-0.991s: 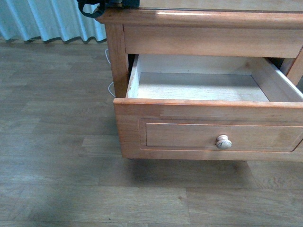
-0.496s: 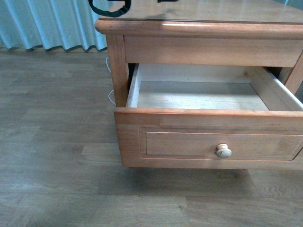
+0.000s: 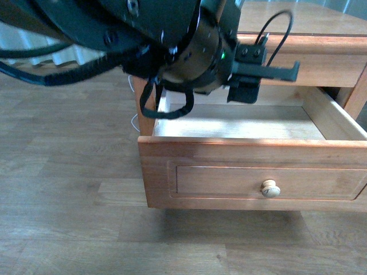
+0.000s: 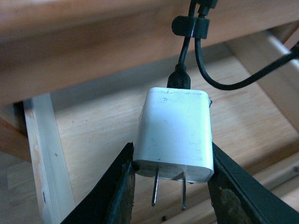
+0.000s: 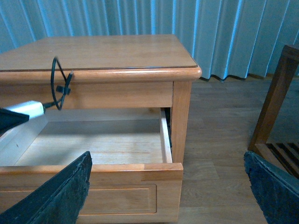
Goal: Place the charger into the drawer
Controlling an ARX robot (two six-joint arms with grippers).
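The charger point(image 4: 175, 133), a white plug block with two prongs, sits clamped between the fingers of my left gripper point(image 4: 170, 151), which is shut on it. Its thin black cable point(image 4: 219, 84) loops away above it. The block hangs over the pale floor of the open drawer point(image 4: 93, 135). In the front view my left gripper point(image 3: 252, 80) hovers at the drawer's point(image 3: 252, 175) back opening, with the cable point(image 3: 279, 26) arching up. The right wrist view shows the charger point(image 5: 28, 108) above the drawer point(image 5: 93, 144). My right gripper point(image 5: 168, 186) is open, off the drawer's front corner.
The nightstand top point(image 5: 103, 51) overhangs the drawer's rear, with a plain rail point(image 3: 321, 63) beneath it. A round pale knob point(image 3: 270, 188) is on the open drawer. A wooden frame point(image 5: 275, 102) stands on the floor beside the nightstand. Blue curtains point(image 5: 140, 18) hang behind.
My left arm has come down from the top edge of the front view and now fills its upper left, carrying the charger and cable over the open drawer.
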